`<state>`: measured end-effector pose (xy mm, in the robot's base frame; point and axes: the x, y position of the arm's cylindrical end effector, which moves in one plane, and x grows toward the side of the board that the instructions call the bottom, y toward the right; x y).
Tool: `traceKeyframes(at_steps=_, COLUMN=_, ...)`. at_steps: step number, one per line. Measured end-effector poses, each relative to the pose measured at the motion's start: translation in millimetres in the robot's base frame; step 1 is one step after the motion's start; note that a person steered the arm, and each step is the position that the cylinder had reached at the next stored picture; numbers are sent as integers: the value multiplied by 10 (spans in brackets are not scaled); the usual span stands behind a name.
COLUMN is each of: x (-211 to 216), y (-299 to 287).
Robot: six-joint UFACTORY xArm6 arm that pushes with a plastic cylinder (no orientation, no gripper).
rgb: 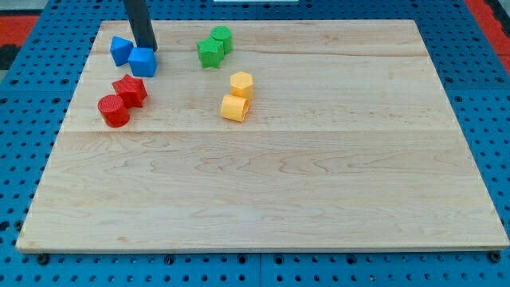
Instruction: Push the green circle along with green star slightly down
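The green circle (222,37) sits near the top of the wooden board (319,175), touching the green star (209,53) just below and left of it. My tip (146,49) is at the view's top left, just above a blue cube (143,62), well to the left of both green blocks. The rod rises from the tip out of the view's top.
A second blue block (121,50) lies left of the tip. A red star (130,89) and a red cylinder (113,111) lie below the blue ones. A yellow hexagon (241,84) and a yellow block (235,108) sit below the green pair.
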<state>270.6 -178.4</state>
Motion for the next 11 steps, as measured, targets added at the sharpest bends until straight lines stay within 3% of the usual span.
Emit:
traceKeyframes(at_steps=1, x=-298, y=105)
traceKeyframes(at_steps=2, x=-650, y=876)
traceKeyframes(at_steps=4, x=-619, y=1386)
traceKeyframes(at_steps=6, x=204, y=1112)
traceKeyframes(at_steps=7, x=322, y=1059)
traceKeyframes(at_steps=8, x=-87, y=1216)
traceKeyframes(at_steps=9, x=-139, y=1048)
traceKeyframes(at_steps=11, x=183, y=807)
